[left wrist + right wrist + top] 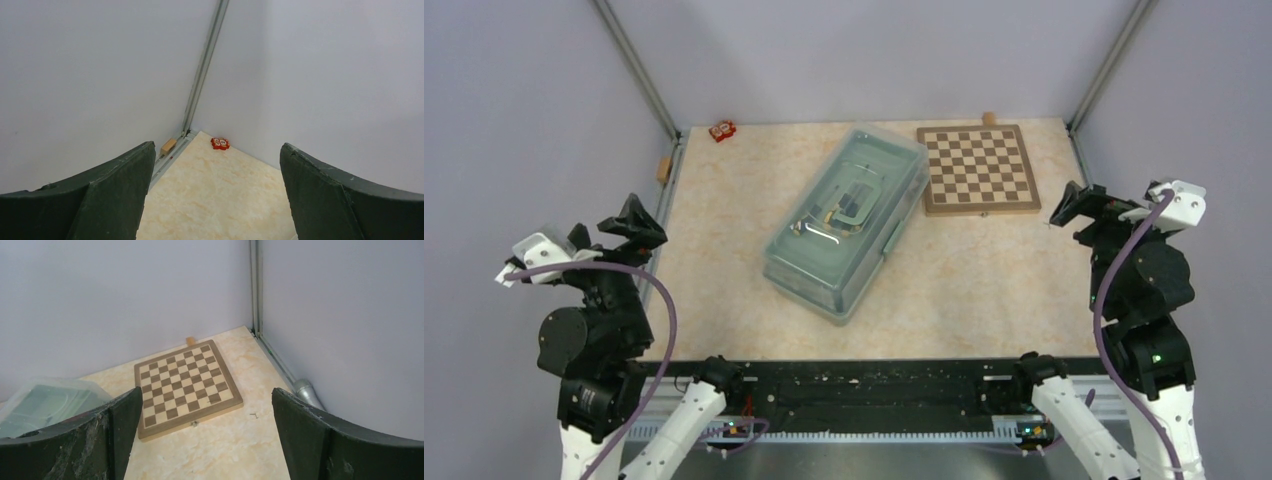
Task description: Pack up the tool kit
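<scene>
On the beige table (984,290) the toolbox (849,225) is sitting closed; we are holding the left gripper (634,222) and right gripper (1079,205) fully spread, empty, best parking clear.

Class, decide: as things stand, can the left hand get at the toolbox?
Probably yes. The left hand is open and empty at the table's left edge, and only bare tabletop lies between it and the closed toolbox.

A pale marbled table (724,250) carries a pale-green toolbox (849,220), lid shut, lying diagonally near its middle. A wooden chessboard (980,168) lies flat just beside the box's far right corner. A small red object (722,130) sits in the far left corner, and a small wooden block (989,118) sits at the far edge behind the chessboard.
</scene>
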`<state>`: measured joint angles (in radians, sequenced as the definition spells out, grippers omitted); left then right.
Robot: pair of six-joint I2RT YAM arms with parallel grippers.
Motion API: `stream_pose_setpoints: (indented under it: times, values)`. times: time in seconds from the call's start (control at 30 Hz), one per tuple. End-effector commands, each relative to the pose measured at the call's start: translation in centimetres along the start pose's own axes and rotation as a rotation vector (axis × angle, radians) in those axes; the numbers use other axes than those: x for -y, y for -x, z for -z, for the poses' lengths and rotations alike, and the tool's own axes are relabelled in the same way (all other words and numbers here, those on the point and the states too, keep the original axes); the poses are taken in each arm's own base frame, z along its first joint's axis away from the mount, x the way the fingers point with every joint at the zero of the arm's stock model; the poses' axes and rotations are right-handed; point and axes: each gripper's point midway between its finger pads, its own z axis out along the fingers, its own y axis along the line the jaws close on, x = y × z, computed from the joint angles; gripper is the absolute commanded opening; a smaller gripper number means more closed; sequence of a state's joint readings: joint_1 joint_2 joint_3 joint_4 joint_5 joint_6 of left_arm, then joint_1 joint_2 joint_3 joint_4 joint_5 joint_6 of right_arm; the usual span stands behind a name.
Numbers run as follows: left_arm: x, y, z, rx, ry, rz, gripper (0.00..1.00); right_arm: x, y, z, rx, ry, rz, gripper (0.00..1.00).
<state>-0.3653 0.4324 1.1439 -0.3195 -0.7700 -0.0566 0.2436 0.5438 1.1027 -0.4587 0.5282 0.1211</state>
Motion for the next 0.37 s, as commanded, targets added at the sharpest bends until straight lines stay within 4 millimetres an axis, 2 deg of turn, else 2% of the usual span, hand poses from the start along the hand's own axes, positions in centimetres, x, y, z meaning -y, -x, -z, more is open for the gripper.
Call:
stream_pose_setpoints:
  times: [0.0,0.33]
  values:
    - [0.0,0.0,-0.2,0.015,0.016,0.054,0.99,0.7,-0.4,0.4,0.008,-0.018,0.017,0.99]
    - [0.9,-2.8,0.0,-0.081,-0.014,0.081,0.99,1.5,-0.7,1.5,0.034,-0.017,0.029,0.99]
